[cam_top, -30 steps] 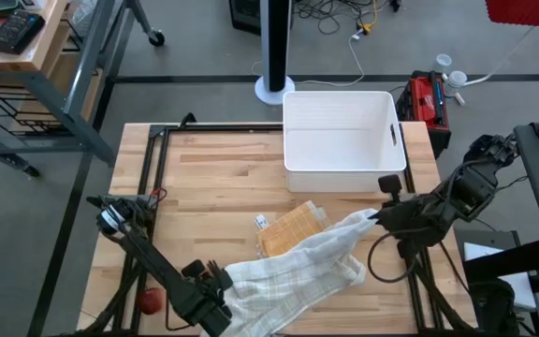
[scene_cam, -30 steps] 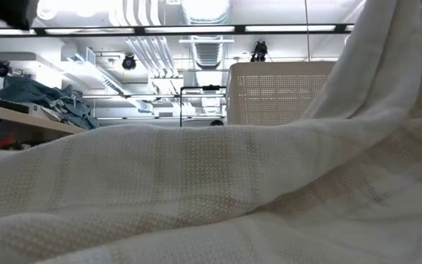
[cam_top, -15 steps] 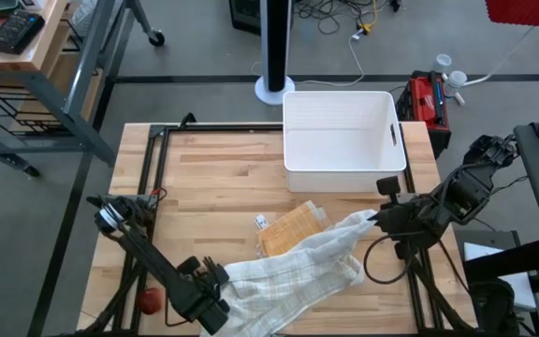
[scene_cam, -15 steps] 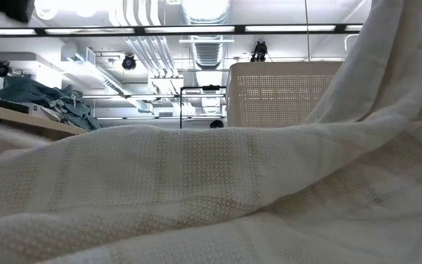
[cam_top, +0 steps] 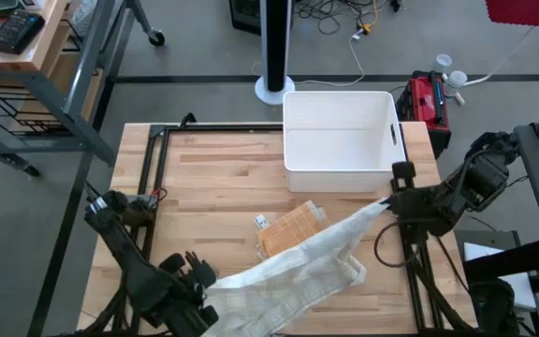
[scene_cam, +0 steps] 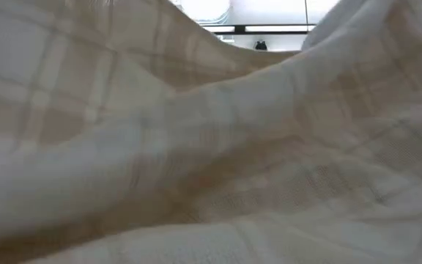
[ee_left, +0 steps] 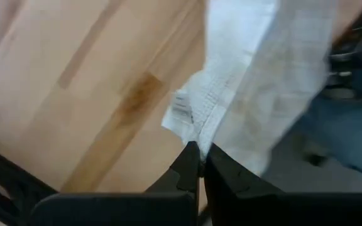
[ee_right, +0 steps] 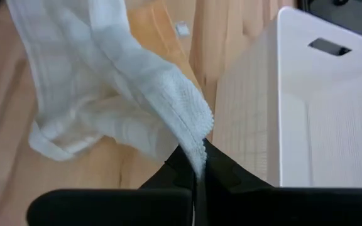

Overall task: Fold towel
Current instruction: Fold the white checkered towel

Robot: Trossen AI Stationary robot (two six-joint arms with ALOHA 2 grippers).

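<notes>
Cream checked cloth towel (cam_top: 298, 262) stretches diagonally across the lower middle of the high view, strung between both grippers. Left gripper (cam_top: 199, 281), lower left, pinches one corner; right gripper (cam_top: 388, 203), right of centre, clamps the opposite corner beside the white plastic bin (cam_top: 340, 140).

The high view looks down at a slant on most of the tabletop (cam_top: 223, 168). The low view sits at tabletop height, pressed against the towel (scene_cam: 218, 161). Each wrist view looks down, close over the tabletop. All four views share the towel.
</notes>
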